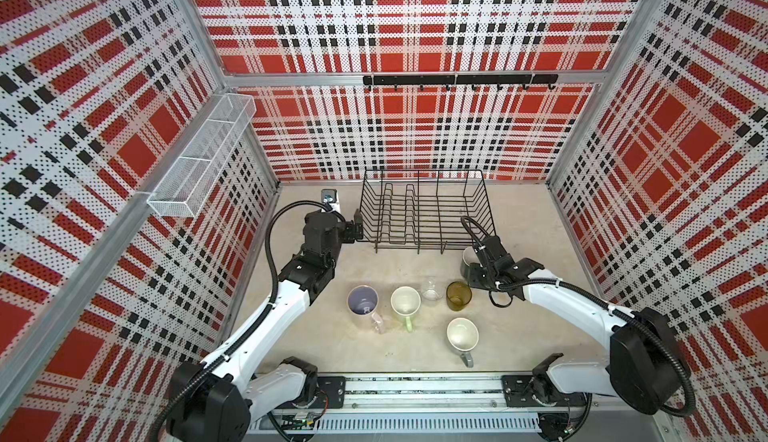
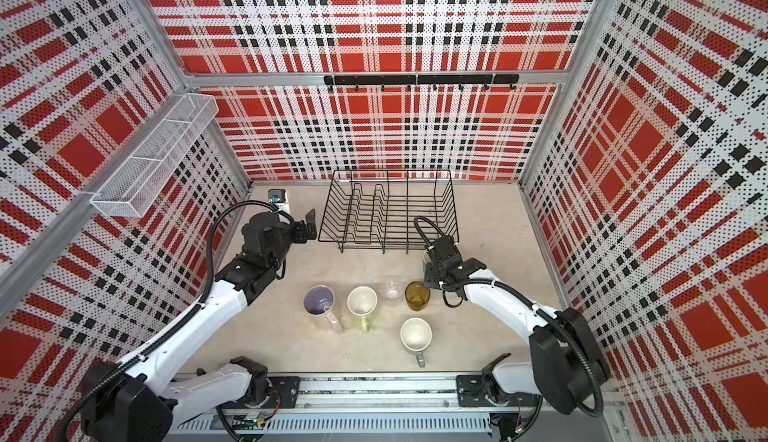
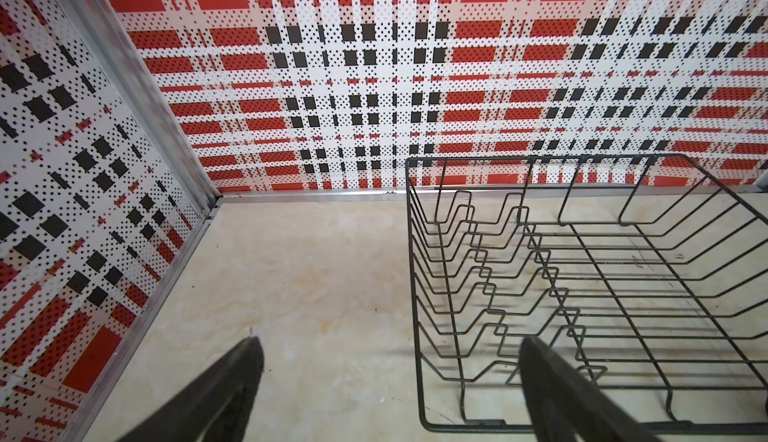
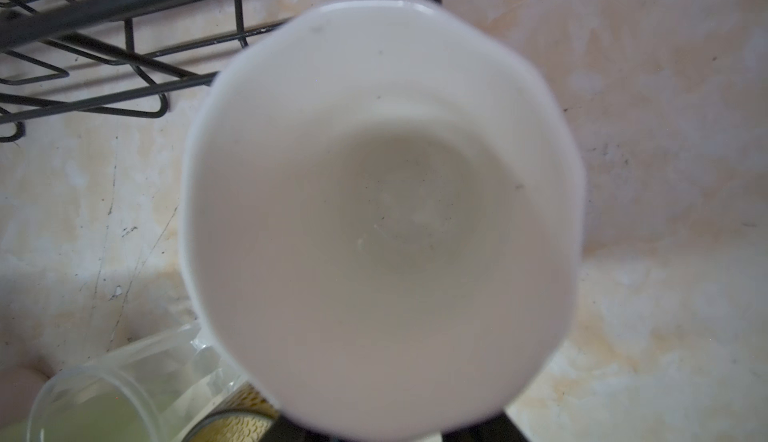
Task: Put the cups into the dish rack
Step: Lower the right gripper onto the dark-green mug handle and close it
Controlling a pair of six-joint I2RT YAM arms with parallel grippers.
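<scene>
Nothing is loaded yet: the dish rack (image 1: 424,215) is empty, the pink mug (image 1: 362,300), green mug (image 1: 405,299), grey mug (image 1: 462,334), clear glass (image 1: 431,290) and amber tumbler (image 1: 458,295) are left on the surface (image 1: 519,336), the teal mug (image 1: 467,269) beside the rack is covered by the right gripper (image 1: 476,275), whose closure cannot be told, and the left gripper (image 3: 390,348) is spread open.

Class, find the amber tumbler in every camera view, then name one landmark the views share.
Both top views: amber tumbler just right of the clear glass.
Left wrist: not in it.
Right wrist: amber tumbler, a sliver at the bottom edge.
Shared landmark: the dish rack.
</scene>
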